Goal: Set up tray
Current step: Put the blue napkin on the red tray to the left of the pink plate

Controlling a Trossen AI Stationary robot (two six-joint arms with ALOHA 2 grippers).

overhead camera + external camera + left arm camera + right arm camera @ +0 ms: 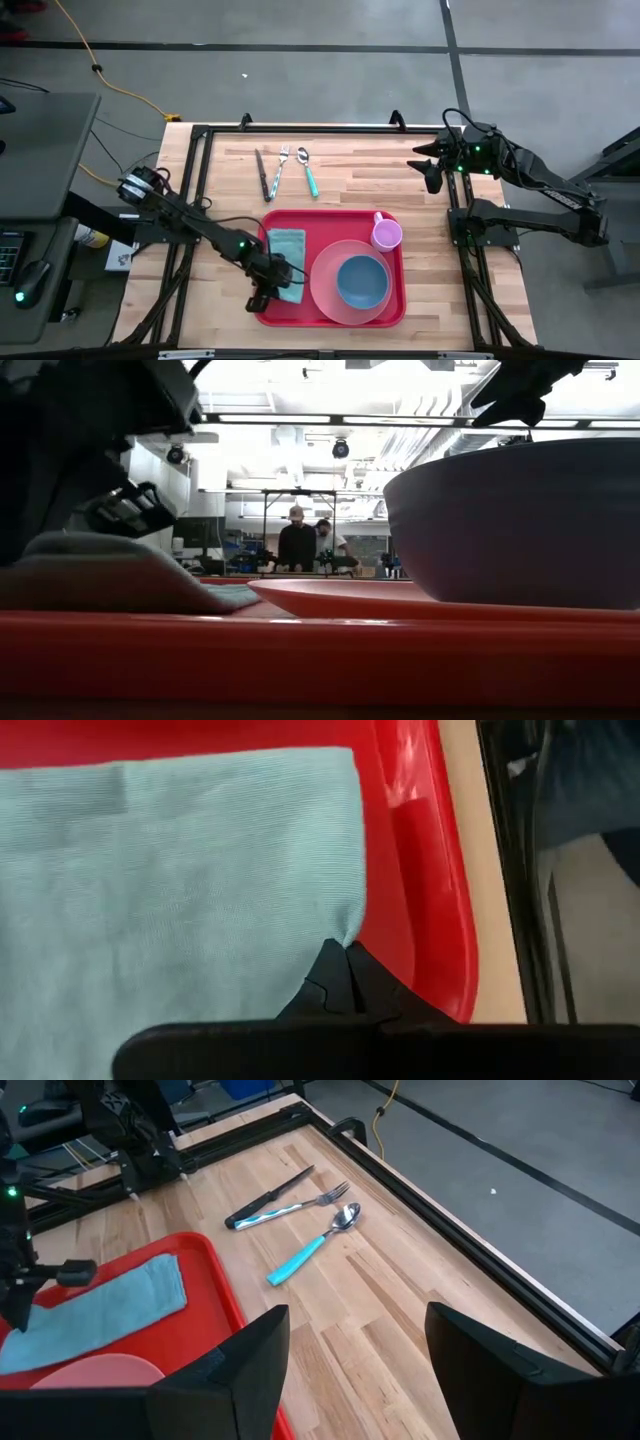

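A red tray (330,218) lies at the table's near middle. On it are a folded teal cloth (286,248) at its left end, a pink plate (322,292) bearing a blue bowl (362,280), and a purple cup (386,234) at the far right corner. My left gripper (345,960) is shut at the cloth's near corner, close to the tray's left rim (420,870). My right gripper (355,1350) hangs open above the table's far right, holding nothing. My left gripper pinches the cloth's near corner (350,932) between its two fingertips, slanting down from the table's left. The cloth's edge draws in to a point at the tips. The rest of the cloth (180,880) lies flat on the tray floor.
A knife (262,172), a fork (280,168) and a teal-handled spoon (308,172) lie side by side on the wood beyond the tray. Bare wood runs to the tray's right and left. In the low view, people stand far back in the room.
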